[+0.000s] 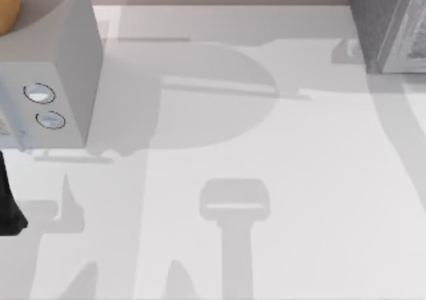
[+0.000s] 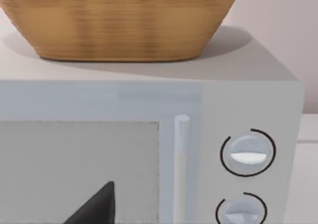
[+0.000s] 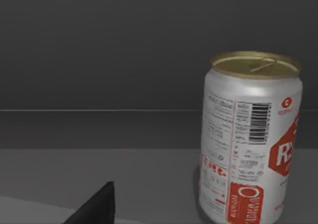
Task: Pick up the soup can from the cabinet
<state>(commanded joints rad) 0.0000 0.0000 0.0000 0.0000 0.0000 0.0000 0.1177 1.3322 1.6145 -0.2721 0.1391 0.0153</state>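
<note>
Right wrist view: can ahead, not gripped

White-and-red printed metal soup can stands upright on the dark cabinet shelf, right of frame. Can't tell finger opening on either arm. Advice: centre on the can body, approach level, close mid-height. Label shows barcode; red lettering unreadable.

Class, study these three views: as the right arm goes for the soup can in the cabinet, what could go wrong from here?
1. The soup can stands upright and off to one side of the right wrist view; an off-centre approach might tip it.
2. It sits inside a dark cabinet, so the arm could clip the walls.
3. The left arm faces the microwave; moving it risks bumping that.
</note>
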